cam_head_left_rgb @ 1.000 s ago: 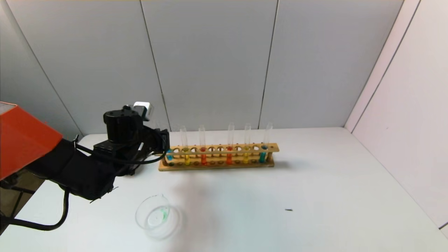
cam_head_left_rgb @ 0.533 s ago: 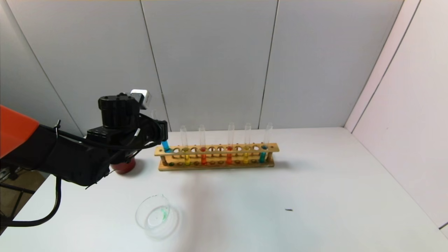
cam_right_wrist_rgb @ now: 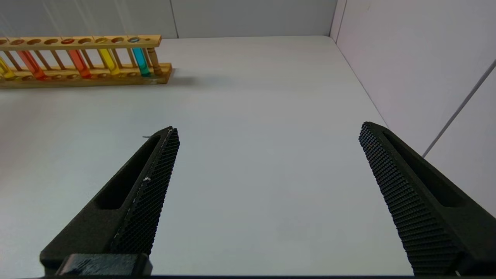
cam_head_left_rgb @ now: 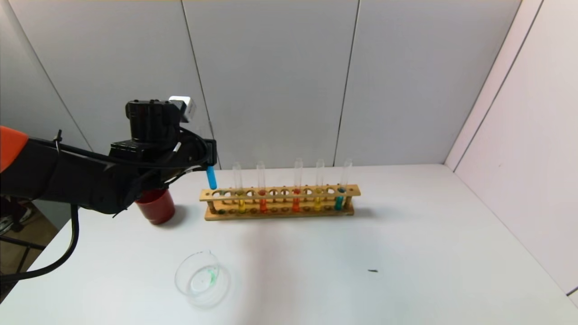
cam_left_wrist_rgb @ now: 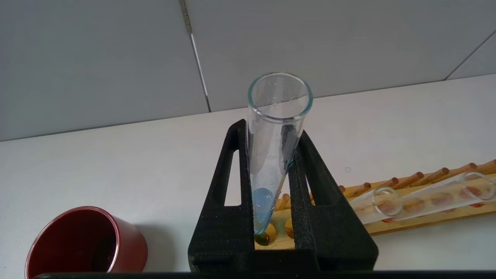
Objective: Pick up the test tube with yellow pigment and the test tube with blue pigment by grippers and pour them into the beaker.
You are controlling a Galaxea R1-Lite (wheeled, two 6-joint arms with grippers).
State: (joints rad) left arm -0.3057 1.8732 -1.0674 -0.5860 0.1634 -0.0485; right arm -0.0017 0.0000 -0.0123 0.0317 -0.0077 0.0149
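Note:
My left gripper (cam_head_left_rgb: 209, 155) is shut on a test tube with blue pigment (cam_head_left_rgb: 211, 177) and holds it clear above the left end of the wooden rack (cam_head_left_rgb: 280, 201). In the left wrist view the tube (cam_left_wrist_rgb: 271, 155) sits between my fingers (cam_left_wrist_rgb: 228, 186). A second blue tube (cam_head_left_rgb: 338, 198) stands at the rack's right end. Two yellow tubes (cam_head_left_rgb: 241, 203) (cam_head_left_rgb: 317, 201) stand in the rack. The clear beaker (cam_head_left_rgb: 202, 279) sits at the front left with a green trace inside. My right gripper (cam_right_wrist_rgb: 267, 131) is open and empty over bare table, outside the head view.
A dark red cup (cam_head_left_rgb: 156, 206) stands left of the rack, below my left arm. Two orange-red tubes (cam_head_left_rgb: 262, 203) stand in the rack. A small dark speck (cam_head_left_rgb: 372, 271) lies on the white table. Walls close the back and right.
My left gripper has risen with the blue tube, pulling it up out of the rack's leftmost hole. The red cup has come into view beneath the arm.

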